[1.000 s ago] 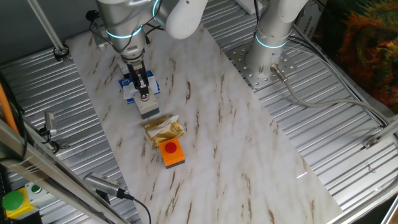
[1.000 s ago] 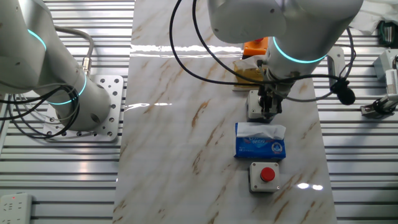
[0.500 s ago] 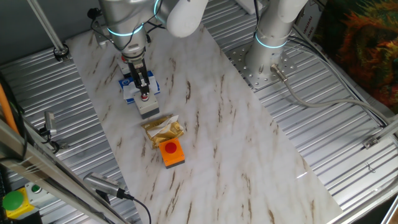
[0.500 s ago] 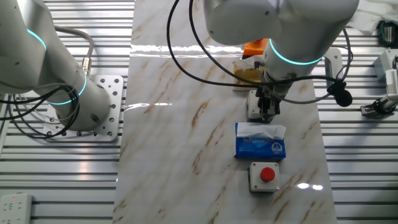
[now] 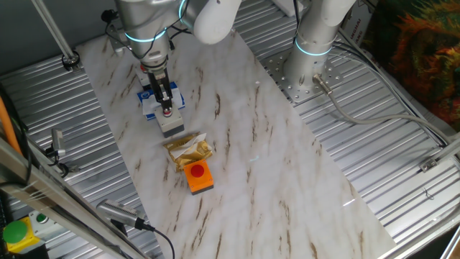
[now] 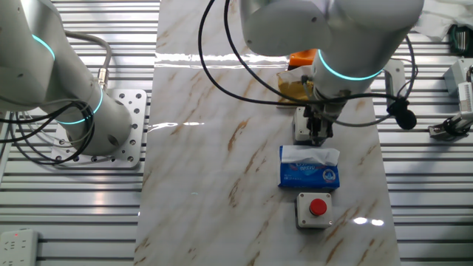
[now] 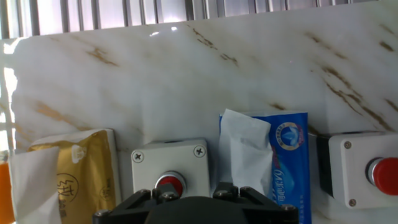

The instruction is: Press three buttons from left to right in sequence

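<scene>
White marble table [image 6: 222, 148] with tan and brown veins; ribbed silver metal around it. Red caps on grey-white boxes: middle button [image 7: 169, 184], right button [image 6: 313, 208]. Red cap on orange box: left button [image 5: 198, 176]. Blue carton [image 6: 309, 174] with white tissue and a white-blue logo. Yellow-gold packet [image 5: 188, 150] with white tissue. Black gripper [image 6: 317, 135] on a white arm with a cyan ring. Green button on yellow box [image 5: 16, 234] at the corner

The arm reaches straight down, its tool [image 5: 167, 109] pointing vertically at the table.
</scene>
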`<state>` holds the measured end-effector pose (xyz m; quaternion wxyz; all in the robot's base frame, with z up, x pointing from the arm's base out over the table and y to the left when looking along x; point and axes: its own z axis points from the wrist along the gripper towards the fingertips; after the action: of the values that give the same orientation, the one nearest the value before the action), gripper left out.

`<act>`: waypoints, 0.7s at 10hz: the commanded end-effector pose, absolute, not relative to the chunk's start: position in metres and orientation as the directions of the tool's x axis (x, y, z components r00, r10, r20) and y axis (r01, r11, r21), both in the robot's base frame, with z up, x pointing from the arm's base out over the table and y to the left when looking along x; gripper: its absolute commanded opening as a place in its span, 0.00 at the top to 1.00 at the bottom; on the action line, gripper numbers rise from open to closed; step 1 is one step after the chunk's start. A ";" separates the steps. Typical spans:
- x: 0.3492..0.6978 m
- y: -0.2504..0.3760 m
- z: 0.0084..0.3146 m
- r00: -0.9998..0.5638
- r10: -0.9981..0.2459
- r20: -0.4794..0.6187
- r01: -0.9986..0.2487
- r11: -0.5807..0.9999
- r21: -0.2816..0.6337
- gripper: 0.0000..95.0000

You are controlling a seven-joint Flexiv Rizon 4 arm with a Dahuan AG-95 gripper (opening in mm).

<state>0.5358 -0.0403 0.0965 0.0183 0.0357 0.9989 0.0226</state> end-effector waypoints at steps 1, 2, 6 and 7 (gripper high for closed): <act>0.537 -0.042 0.089 -0.996 0.078 -0.047 0.075 0.995 0.061 0.60; 0.538 -0.043 0.086 -0.996 0.079 -0.043 0.077 0.995 0.061 0.60; 0.540 -0.042 0.086 -0.996 0.085 -0.038 0.083 0.995 0.056 0.60; 0.540 -0.040 0.089 -0.996 0.082 -0.019 0.081 0.996 0.038 0.60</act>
<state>0.5405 -0.0407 0.0934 0.0112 0.0481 0.9982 0.0349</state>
